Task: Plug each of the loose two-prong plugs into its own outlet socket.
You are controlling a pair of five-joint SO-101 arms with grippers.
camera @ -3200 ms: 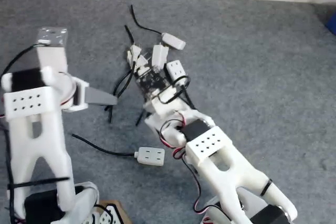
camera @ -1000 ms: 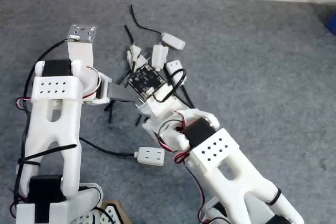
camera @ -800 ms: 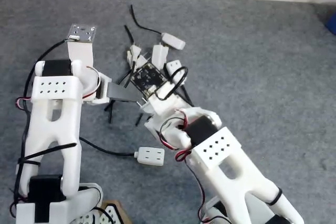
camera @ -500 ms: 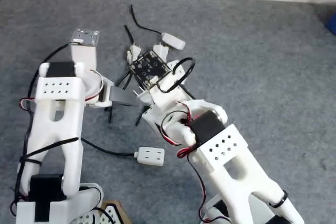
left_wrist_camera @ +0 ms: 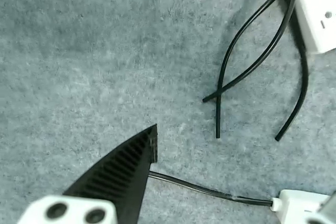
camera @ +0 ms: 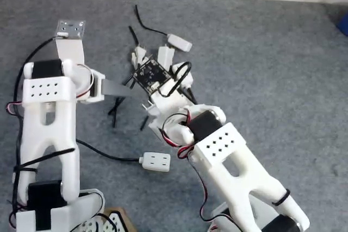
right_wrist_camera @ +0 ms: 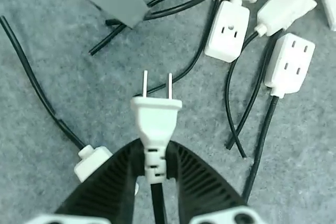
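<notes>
Left gripper (camera: 128, 91) has backed off toward 9 o'clock since 0.5 s ago; we cannot tell its closure. Right gripper (right_wrist_camera: 155, 153) clamps the plug (right_wrist_camera: 156, 115) just behind its white body. The plug's long axis is in line with the gripper, prongs leading toward roughly 11 o'clock in the high view.

Arm shells: your left arm (camera: 48, 123) and right arm (camera: 239, 172) are white plastic, with dotted hole grids.
Motors (camera: 204, 123): black blocks.
Wiring: red and black leads (camera: 176, 134) behind the right tool (right_wrist_camera: 156, 149).
Tool fingers (right_wrist_camera: 113, 184): black, ribbed inside.
</notes>
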